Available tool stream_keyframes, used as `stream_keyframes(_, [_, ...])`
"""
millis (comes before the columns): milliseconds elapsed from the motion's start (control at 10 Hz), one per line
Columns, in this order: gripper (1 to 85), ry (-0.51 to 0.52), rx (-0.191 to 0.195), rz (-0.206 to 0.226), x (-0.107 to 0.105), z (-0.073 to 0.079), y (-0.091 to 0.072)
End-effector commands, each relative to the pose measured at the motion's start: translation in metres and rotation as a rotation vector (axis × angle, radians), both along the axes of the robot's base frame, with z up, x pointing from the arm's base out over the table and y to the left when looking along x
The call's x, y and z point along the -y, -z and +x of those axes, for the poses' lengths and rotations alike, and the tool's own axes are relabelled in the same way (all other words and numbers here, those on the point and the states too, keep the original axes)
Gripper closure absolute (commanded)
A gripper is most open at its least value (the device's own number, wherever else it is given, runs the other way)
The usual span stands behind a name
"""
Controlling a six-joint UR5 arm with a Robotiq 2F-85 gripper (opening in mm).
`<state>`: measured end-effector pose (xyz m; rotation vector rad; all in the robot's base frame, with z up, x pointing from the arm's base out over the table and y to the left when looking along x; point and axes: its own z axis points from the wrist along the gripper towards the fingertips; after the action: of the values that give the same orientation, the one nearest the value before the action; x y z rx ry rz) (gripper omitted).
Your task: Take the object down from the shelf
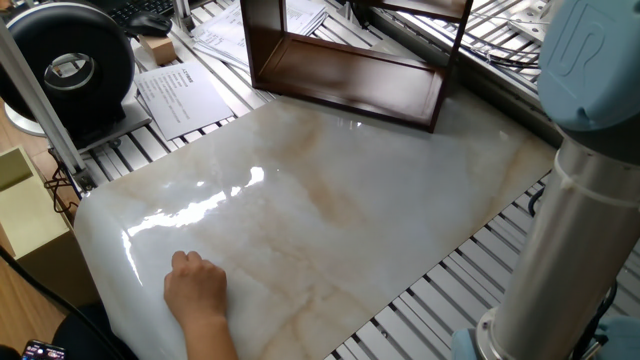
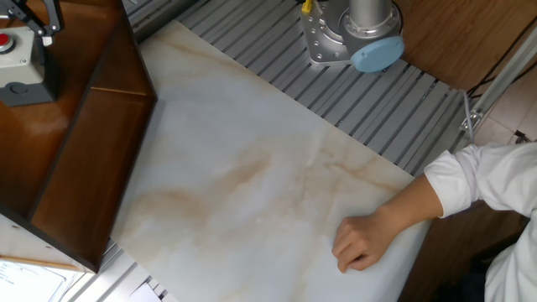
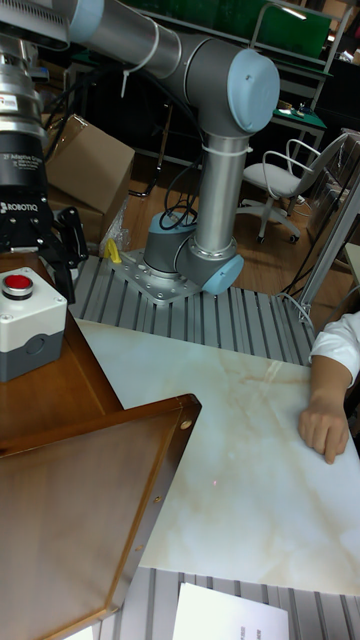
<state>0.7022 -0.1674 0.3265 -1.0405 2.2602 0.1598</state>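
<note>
The shelf (image 1: 350, 80) (image 2: 75, 168) (image 3: 80, 480), a dark reddish-brown open frame, stands at the far end of the marble slab. On its top board sits the object (image 3: 28, 335) (image 2: 21, 75), a grey blocky box with a red button on top. My gripper (image 3: 25, 268) (image 2: 29, 23) hangs just above and behind it, open. One black finger (image 3: 68, 255) reaches down beside the box's far corner without closing on it. The other finger is cut off by the picture's edge. One fixed view crops off the shelf top, hiding object and gripper.
A person's hand (image 1: 197, 290) (image 2: 365, 243) (image 3: 325, 425) rests on the near edge of the marble slab (image 1: 330, 200). The arm's base (image 2: 352, 38) is bolted at the slab's side. A black round device (image 1: 75, 65), papers (image 1: 180, 95) and a pale yellow box (image 1: 20, 215) lie nearby.
</note>
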Motion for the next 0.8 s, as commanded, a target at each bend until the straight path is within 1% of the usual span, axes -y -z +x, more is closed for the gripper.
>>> stream_keyframes(0, [0.7, 0.007, 0.014, 0.029, -0.01, 0.004, -0.005])
stream_keyframes(300, [0.7, 0.009, 0.005, 0.048, -0.018, 0.0, -0.005])
stream_keyframes(500, [0.7, -0.011, 0.007, 0.043, -0.011, 0.001, -0.008])
stream_keyframes(700, [0.7, -0.009, 0.007, 0.042, -0.008, -0.002, -0.005])
